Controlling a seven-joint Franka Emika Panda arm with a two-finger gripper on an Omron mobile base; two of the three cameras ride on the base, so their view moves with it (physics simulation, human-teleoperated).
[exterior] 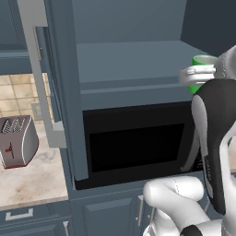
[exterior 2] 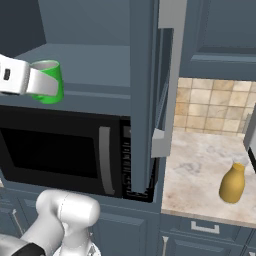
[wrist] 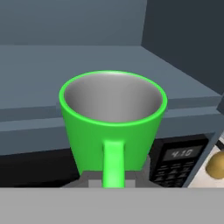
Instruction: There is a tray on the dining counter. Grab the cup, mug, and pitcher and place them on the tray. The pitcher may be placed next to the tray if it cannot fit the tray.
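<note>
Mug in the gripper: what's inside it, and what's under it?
The mug looks empty: grey inner wall, though its bottom is hidden behind the near rim. Below it are the cabinet shelf edge and the microwave. The gripper covers its handle's lower end.

The shelf (exterior: 138,60) in the open cabinet at upper centre lies bare behind the mug (exterior 2: 50,82), leaving free room there. The open cabinet door (exterior 2: 167,75) juts out at centre right, blocking sideways passage. The microwave (exterior 2: 65,150) closes off the space below. At lower right, the counter (exterior 2: 200,165) is open around the pitcher (exterior 2: 233,183).
</note>
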